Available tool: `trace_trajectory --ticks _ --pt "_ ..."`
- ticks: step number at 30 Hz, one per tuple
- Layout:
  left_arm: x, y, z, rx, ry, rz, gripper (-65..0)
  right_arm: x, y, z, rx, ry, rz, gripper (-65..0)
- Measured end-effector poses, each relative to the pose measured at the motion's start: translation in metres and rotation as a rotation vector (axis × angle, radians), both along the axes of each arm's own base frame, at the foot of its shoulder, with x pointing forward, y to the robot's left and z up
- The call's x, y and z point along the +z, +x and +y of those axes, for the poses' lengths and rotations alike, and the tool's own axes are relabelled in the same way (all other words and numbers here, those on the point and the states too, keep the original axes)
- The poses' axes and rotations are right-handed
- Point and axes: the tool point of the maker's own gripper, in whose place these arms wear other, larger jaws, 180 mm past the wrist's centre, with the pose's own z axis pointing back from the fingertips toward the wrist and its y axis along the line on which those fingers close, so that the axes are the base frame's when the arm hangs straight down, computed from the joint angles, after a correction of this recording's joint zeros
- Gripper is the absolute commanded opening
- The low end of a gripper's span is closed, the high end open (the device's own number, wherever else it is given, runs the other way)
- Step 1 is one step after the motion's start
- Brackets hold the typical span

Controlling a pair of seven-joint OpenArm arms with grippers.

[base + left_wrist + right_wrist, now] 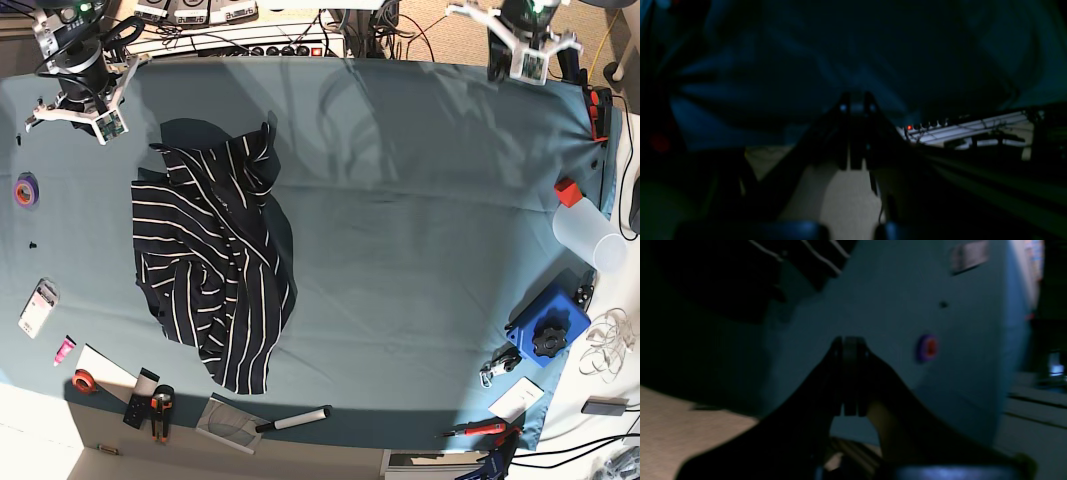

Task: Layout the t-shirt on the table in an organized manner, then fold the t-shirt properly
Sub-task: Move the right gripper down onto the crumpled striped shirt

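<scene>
teal-blue cloth covers the wide table (420,230), smooth over most of its span with soft creases near the far right corner, and its edges carry a scatter of small tools. on the left half of that cloth lies the t-shirt (215,285), a soft dark navy garment with thin, widely spaced white stripes, bunched and twisted into an uneven heap with folds running at several angles and one pointed end trailing toward the near edge. both arms sit at the far edge, well apart from each other and from the shirt: the right gripper (78,112), a white-and-black claw at the far left corner, has its jaws pressed together on nothing, and the left gripper (528,62) at the far right corner is likewise closed and empty, as the dim wrist views show. along the right side stand a translucent plastic bottle with a red cap (582,225) and a blue block with a black knob (548,328). near the left edge rests a small purple tape roll with an orange core (26,189), and a small red tape roll (84,381) lies at the near left corner.
</scene>
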Motion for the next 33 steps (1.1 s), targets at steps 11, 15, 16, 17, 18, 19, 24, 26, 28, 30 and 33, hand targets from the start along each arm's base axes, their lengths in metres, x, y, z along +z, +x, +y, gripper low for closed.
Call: trace_trajectory --ticks 11,15,16,17,18,19,24,26,28,30,33 --pt "0.009 0.022 0.0 -0.001 0.0 -0.068 -65.0 0.009 0.003 -0.01 0.006 -0.112 -0.035 -60.7" --pt "0.008 0.021 0.0 -0.001 0.002 -0.065 -41.3 0.004 -0.003 -0.004 -0.027 -0.062 -0.051 -41.0" --pt "0.008 0.021 0.0 -0.002 0.003 -0.065 -35.5 0.003 -0.004 -0.003 -0.036 -0.048 -0.06 -39.0" --pt "0.008 0.021 0.0 -0.001 0.002 -0.065 -31.5 0.003 -0.003 -0.001 -0.047 -0.03 -0.072 -38.9" --pt "0.008 0.021 0.0 -0.001 0.003 -0.065 -29.4 0.002 -0.002 0.002 -0.063 0.001 -0.083 -38.9" --pt "0.008 0.021 0.0 -0.001 0.003 -0.065 -29.1 0.0 -0.001 0.006 -0.084 0.05 -0.09 -38.9" --pt "0.008 0.021 -0.002 -0.016 0.001 -0.064 -29.1 -0.018 0.008 0.052 -0.054 0.341 -0.015 -39.0" --pt "0.008 0.02 -0.005 -0.033 -0.004 -0.063 -29.1 -0.017 0.015 0.075 0.001 0.444 -0.012 -39.0" --pt "0.008 0.019 -0.009 -0.056 -0.009 -0.062 -29.1 -0.016 0.021 0.086 0.032 0.464 -0.029 -39.0" --pt "0.008 0.019 -0.009 -0.058 -0.009 -0.061 -29.1 -0.016 0.026 0.098 0.054 0.482 -0.038 -39.0" --pt "0.008 0.019 -0.012 -0.074 -0.013 -0.061 -29.1 -0.019 0.028 0.126 0.115 0.539 -0.023 -39.0"
